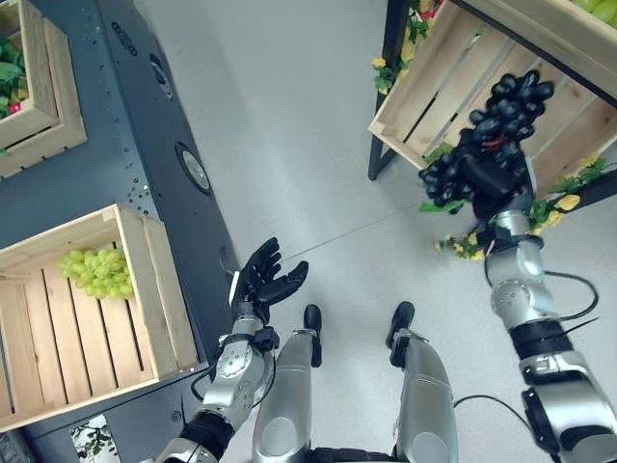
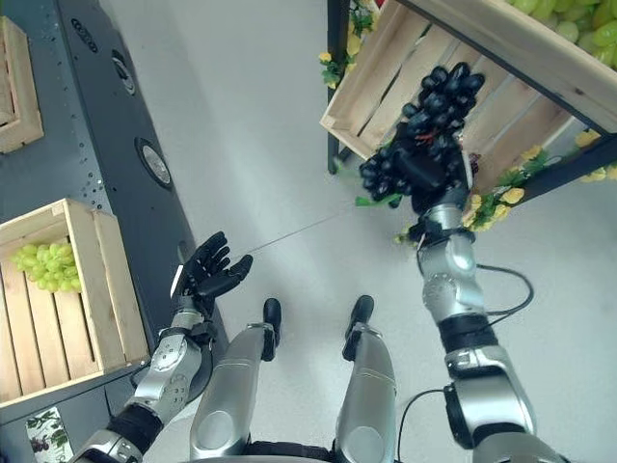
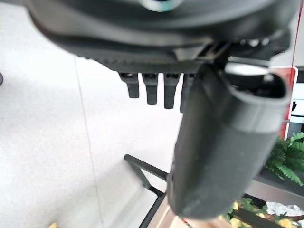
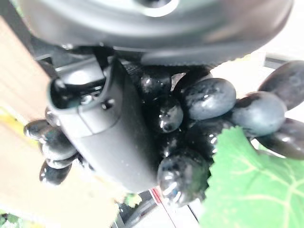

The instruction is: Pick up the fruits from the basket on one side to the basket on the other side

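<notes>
My right hand (image 1: 496,183) has its fingers clenched round the black grape bunch (image 1: 492,135), held up before the right-side crate (image 1: 453,87), while my left hand (image 1: 265,280) hangs released.

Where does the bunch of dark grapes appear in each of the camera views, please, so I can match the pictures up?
Left eye view: bunch of dark grapes, upper right, held up by the right hand before the slatted wooden crate.
Right eye view: upper right of centre, same grasp.
Left wrist view: not in it.
Right wrist view: close up, pressed under the thumb, a green leaf beside it.
Shared landmark: that crate.
</notes>
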You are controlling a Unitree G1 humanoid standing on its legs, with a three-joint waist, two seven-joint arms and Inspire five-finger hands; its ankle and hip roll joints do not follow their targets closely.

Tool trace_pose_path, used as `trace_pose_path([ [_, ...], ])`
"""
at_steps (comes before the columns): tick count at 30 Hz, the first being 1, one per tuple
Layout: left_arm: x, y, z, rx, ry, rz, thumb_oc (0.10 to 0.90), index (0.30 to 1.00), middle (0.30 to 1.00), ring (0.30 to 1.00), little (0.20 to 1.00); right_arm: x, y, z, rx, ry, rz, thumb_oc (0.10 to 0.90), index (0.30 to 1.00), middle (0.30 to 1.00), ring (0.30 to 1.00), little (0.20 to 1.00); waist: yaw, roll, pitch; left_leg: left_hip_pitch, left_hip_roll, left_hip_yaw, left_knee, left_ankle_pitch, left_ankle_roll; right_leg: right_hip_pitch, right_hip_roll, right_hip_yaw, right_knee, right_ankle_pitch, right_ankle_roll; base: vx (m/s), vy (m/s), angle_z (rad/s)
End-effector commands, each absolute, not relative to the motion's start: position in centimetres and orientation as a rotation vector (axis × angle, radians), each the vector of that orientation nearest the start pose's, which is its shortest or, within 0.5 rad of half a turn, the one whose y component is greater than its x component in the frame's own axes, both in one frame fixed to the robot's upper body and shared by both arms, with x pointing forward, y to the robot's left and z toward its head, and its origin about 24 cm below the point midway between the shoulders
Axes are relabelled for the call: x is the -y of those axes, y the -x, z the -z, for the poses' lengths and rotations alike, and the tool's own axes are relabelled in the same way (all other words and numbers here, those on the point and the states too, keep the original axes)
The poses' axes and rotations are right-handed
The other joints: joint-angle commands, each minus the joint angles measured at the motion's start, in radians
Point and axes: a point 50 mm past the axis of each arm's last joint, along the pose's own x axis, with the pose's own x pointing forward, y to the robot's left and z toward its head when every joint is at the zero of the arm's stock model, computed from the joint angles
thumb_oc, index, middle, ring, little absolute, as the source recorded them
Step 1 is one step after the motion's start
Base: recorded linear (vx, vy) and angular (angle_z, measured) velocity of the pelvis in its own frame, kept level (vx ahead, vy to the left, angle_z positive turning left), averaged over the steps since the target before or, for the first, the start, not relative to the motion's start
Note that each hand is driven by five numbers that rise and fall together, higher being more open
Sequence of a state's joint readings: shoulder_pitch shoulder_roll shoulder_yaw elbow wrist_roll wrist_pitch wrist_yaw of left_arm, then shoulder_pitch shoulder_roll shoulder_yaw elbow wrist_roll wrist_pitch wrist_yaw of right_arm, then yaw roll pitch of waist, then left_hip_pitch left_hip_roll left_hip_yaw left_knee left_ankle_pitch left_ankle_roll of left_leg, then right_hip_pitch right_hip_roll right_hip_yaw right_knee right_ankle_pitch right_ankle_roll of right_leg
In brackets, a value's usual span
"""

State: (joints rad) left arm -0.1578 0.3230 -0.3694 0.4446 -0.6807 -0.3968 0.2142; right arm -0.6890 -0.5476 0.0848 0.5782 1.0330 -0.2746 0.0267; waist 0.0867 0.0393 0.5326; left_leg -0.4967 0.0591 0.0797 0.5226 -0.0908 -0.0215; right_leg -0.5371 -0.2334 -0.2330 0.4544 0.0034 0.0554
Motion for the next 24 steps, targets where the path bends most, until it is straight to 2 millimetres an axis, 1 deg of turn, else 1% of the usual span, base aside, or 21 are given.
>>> trace_pose_path([
  [1, -17.7, -27.1, -3.9, 0.143, 0.286, -0.025, 0.800, 0.900, 0.900, 0.900, 0.900, 28.9, -35.3, -28.7, 0.778, -0.556, 0.094, 0.400, 0.300, 0.300, 0.300, 0.300, 0.024, 0.018, -0.013, -0.028, -0.056, -0.005, 0.094, -0.040, 0.022, 0.084, 0.023, -0.006, 0.141, -0.098, -0.045, 0.02, 0.003, 0.04],
  [3, -17.8, -27.0, -4.0, 0.145, 0.287, -0.024, 0.800, 0.900, 0.900, 0.900, 0.900, 29.4, -35.4, -29.0, 0.767, -0.580, 0.105, 0.400, 0.300, 0.300, 0.300, 0.300, 0.027, 0.019, -0.013, -0.028, -0.057, -0.007, 0.092, -0.040, 0.023, 0.086, 0.024, -0.009, 0.138, -0.096, -0.045, 0.00, 0.000, 0.00],
  [4, -17.9, -27.0, -4.0, 0.145, 0.288, -0.026, 0.800, 0.900, 0.900, 0.900, 0.900, 30.3, -35.9, -29.2, 0.718, -0.606, 0.129, 0.400, 0.300, 0.300, 0.300, 0.300, 0.037, 0.020, -0.013, -0.028, -0.058, -0.009, 0.094, -0.040, 0.025, 0.087, 0.022, -0.012, 0.139, -0.095, -0.045, 0.00, 0.000, 0.00],
  [5, -18.0, -27.0, -4.0, 0.144, 0.287, -0.025, 0.800, 0.900, 0.900, 0.900, 0.900, 30.7, -36.1, -29.2, 0.689, -0.616, 0.143, 0.400, 0.300, 0.300, 0.300, 0.300, 0.041, 0.019, -0.013, -0.028, -0.059, -0.011, 0.097, -0.041, 0.027, 0.088, 0.021, -0.014, 0.141, -0.094, -0.046, 0.05, -0.032, 0.03],
  [6, -18.1, -26.9, -4.0, 0.140, 0.281, -0.022, 0.800, 0.900, 0.900, 0.900, 0.900, 31.6, -36.4, -29.0, 0.641, -0.700, 0.189, 0.400, 0.300, 0.300, 0.300, 0.300, 0.048, 0.018, -0.013, -0.029, -0.059, -0.015, 0.103, -0.044, 0.031, 0.087, 0.018, -0.015, 0.151, -0.093, -0.046, 0.05, -0.029, 0.00],
  [7, -18.1, -26.9, -4.0, 0.140, 0.282, -0.022, 0.800, 0.900, 0.900, 0.900, 0.900, 31.7, -36.4, -29.0, 0.636, -0.707, 0.191, 0.400, 0.300, 0.300, 0.300, 0.300, 0.049, 0.019, -0.013, -0.030, -0.059, -0.015, 0.105, -0.044, 0.032, 0.085, 0.018, -0.015, 0.153, -0.094, -0.046, 0.05, -0.044, 0.04],
  [8, -18.2, -26.9, -4.0, 0.139, 0.278, -0.017, 0.800, 0.900, 0.900, 0.900, 0.900, 32.3, -36.5, -28.6, 0.605, -0.767, 0.232, 0.400, 0.300, 0.300, 0.300, 0.300, 0.053, 0.019, -0.013, -0.031, -0.060, -0.017, 0.108, -0.047, 0.035, 0.084, 0.016, -0.017, 0.158, -0.094, -0.045, 0.03, -0.047, 0.06],
  [9, -18.3, -26.9, -4.1, 0.141, 0.271, -0.009, 0.800, 0.900, 0.900, 0.900, 0.900, 32.8, -36.5, -28.6, 0.585, -0.784, 0.256, 0.400, 0.300, 0.300, 0.300, 0.300, 0.058, 0.019, -0.013, -0.030, -0.060, -0.018, 0.109, -0.047, 0.037, 0.087, 0.014, -0.020, 0.158, -0.094, -0.044, 0.03, -0.049, 0.06],
  [11, -18.1, -26.9, -4.2, 0.144, 0.264, -0.002, 0.800, 0.900, 0.900, 0.900, 0.900, 33.1, -36.6, -29.1, 0.576, -0.815, 0.251, 0.400, 0.300, 0.300, 0.300, 0.300, 0.062, 0.020, -0.013, -0.032, -0.062, -0.021, 0.107, -0.046, 0.038, 0.084, 0.014, -0.022, 0.162, -0.095, -0.045, 0.03, -0.024, 0.09],
  [14, -18.1, -27.0, -4.1, 0.138, 0.260, -0.002, 0.800, 0.900, 0.900, 0.900, 0.900, 33.6, -36.8, -28.9, 0.516, -0.807, 0.275, 0.400, 0.300, 0.300, 0.300, 0.300, 0.064, 0.024, -0.013, -0.033, -0.064, -0.024, 0.106, -0.046, 0.038, 0.077, 0.011, -0.022, 0.174, -0.099, -0.044, 0.03, -0.002, 0.10],
  [16, -18.1, -27.0, -4.0, 0.133, 0.260, -0.007, 0.800, 0.900, 0.900, 0.900, 0.900, 33.4, -37.0, -28.8, 0.467, -0.804, 0.280, 0.400, 0.300, 0.300, 0.300, 0.300, 0.065, 0.026, -0.013, -0.036, -0.066, -0.026, 0.106, -0.044, 0.038, 0.068, 0.009, -0.021, 0.185, -0.101, -0.045, 0.02, 0.002, 0.06],
  [19, -18.3, -26.8, -3.9, 0.130, 0.257, -0.004, 0.800, 0.900, 0.900, 0.900, 0.900, 33.6, -37.2, -28.0, 0.403, -0.786, 0.287, 0.400, 0.300, 0.300, 0.300, 0.300, 0.068, 0.028, -0.013, -0.037, -0.070, -0.027, 0.098, -0.042, 0.042, 0.059, 0.008, -0.021, 0.191, -0.105, -0.045, 0.01, -0.007, 0.03],
  [20, -18.2, -26.8, -3.8, 0.131, 0.254, 0.002, 0.800, 0.900, 0.900, 0.900, 0.900, 33.7, -37.3, -27.5, 0.371, -0.780, 0.288, 0.400, 0.300, 0.300, 0.300, 0.300, 0.070, 0.029, -0.013, -0.038, -0.072, -0.028, 0.091, -0.039, 0.043, 0.054, 0.007, -0.023, 0.191, -0.106, -0.045, 0.00, -0.033, 0.01],
  [24, -17.9, -26.8, -3.8, 0.133, 0.247, 0.011, 0.800, 0.900, 0.900, 0.900, 0.900, 33.9, -37.3, -26.7, 0.344, -0.792, 0.296, 0.400, 0.300, 0.300, 0.300, 0.300, 0.071, 0.032, -0.013, -0.042, -0.074, -0.030, 0.087, -0.039, 0.046, 0.045, 0.004, -0.025, 0.198, -0.110, -0.046, 0.00, -0.009, 0.00],
])
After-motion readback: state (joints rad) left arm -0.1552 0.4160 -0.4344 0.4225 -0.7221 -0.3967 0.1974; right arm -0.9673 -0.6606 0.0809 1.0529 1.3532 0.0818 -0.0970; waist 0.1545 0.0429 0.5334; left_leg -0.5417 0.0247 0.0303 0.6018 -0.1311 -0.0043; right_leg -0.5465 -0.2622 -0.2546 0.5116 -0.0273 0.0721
